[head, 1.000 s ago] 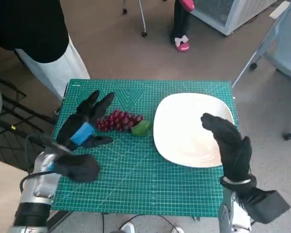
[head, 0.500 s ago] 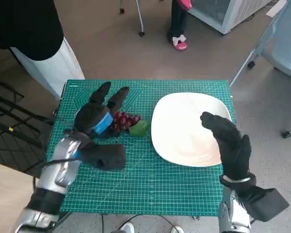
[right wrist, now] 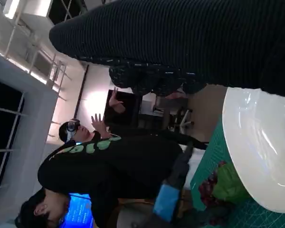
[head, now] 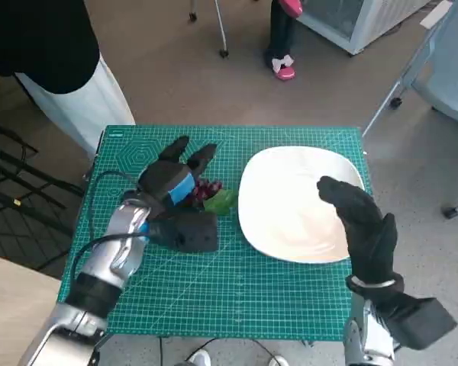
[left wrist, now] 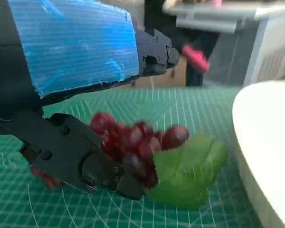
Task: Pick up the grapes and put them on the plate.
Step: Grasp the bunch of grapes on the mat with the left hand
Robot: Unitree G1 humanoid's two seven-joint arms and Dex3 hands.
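Observation:
A bunch of dark red grapes [head: 207, 188] with a green leaf [head: 222, 202] lies on the green cutting mat, just left of the white plate [head: 290, 175]. My left hand [head: 170, 183] sits over the bunch's left part, fingers spread past it. In the left wrist view the grapes [left wrist: 135, 142] and leaf [left wrist: 190, 171] lie on the mat between the outstretched fingers [left wrist: 154, 50] above and the thumb [left wrist: 73, 156] beside them; nothing is gripped. My right hand [head: 364, 229] hovers open over the plate's right edge and holds nothing. The right wrist view shows the plate [right wrist: 256, 137] under the glove [right wrist: 180, 38].
The green mat [head: 237, 290] covers the small table. A person in black [head: 38, 38] stands at the far left corner, also seen in the right wrist view as a person [right wrist: 104, 161]. Chair legs and a pink shoe [head: 283, 69] are on the floor beyond.
My left hand has moved right and forward along the mat, from beside the grapes to over their left part. The right hand has stayed over the plate.

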